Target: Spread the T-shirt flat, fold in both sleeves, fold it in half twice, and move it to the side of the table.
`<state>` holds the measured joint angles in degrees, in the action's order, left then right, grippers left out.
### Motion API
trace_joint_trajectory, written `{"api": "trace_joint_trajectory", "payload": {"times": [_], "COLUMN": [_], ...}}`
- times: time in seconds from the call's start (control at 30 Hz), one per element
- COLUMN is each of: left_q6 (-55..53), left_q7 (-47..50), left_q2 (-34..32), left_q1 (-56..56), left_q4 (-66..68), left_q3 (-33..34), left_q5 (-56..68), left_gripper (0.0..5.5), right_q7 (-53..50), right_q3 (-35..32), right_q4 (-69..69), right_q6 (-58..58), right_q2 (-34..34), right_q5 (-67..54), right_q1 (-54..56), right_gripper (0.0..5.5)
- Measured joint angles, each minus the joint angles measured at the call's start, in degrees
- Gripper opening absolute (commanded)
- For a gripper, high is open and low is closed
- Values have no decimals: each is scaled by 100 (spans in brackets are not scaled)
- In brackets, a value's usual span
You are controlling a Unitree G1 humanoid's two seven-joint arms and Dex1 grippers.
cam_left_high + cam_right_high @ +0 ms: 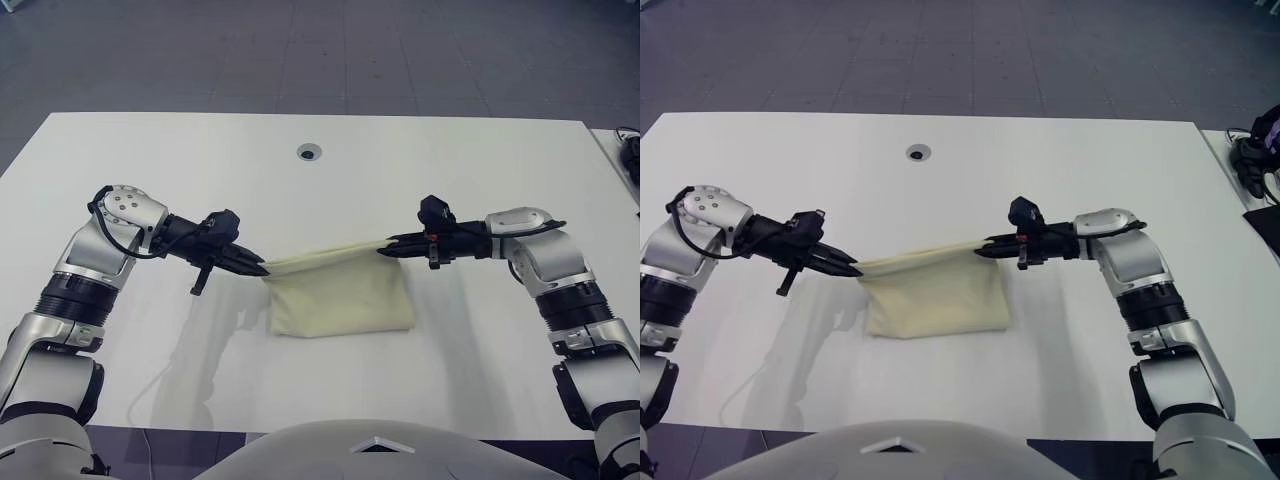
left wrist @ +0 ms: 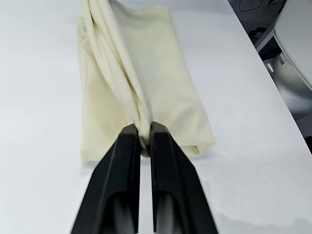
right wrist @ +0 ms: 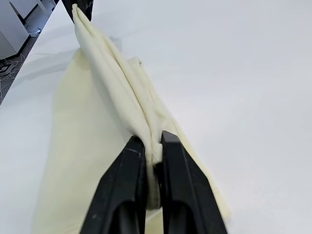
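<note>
Left gripper (image 1: 262, 269) and right gripper (image 1: 383, 251) each clamp an upper corner of the T-shirt (image 1: 340, 300).

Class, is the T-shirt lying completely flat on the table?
No: the left gripper and right gripper hold one edge of the T-shirt raised between them.

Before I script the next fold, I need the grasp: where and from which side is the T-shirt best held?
Grip the T-shirt at both ends of its far edge, from either side, as the left gripper and right gripper do: the edge stretches taut and the rest slopes down to the table.
</note>
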<state>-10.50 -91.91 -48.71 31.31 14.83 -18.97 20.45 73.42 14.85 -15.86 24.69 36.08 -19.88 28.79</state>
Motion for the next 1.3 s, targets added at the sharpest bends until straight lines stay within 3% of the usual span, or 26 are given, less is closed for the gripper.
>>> {"api": "trace_joint_trajectory", "payload": {"times": [0.13,0.33,0.5,0.77,1.0,1.2,1.3], "left_q6": [-86,128,479,1083,2017,2627,2793], "left_q7": [-10,23,388,1111,2907,4127,4971], "left_q2": [-71,577,1168,1642,2088,2036,1748], "left_q1": [290,497,1037,1412,1615,1671,1636], "left_q4": [190,1205,2468,3761,4709,4783,4416], "left_q3": [-89,-269,-157,188,553,1098,1529], "left_q5": [-58,-567,-917,-1370,-1863,-1924,-1918], "left_gripper": [10,10,110,240,367,471,523], "right_q7": [5,-41,-117,-824,-2022,-1849,-1249], "right_q3": [0,-34,-108,-613,-1498,-1590,-1152], "right_q4": [-130,-422,-731,-1742,-2431,-1160,115], "right_q6": [-56,-41,-32,29,-164,302,1540], "right_q2": [-117,-213,-283,-739,-927,-1016,-1157], "right_q5": [101,283,308,353,288,-91,-800], "right_q1": [27,39,54,493,791,666,311], "right_gripper": [20,20,19,160,281,188,136]}}
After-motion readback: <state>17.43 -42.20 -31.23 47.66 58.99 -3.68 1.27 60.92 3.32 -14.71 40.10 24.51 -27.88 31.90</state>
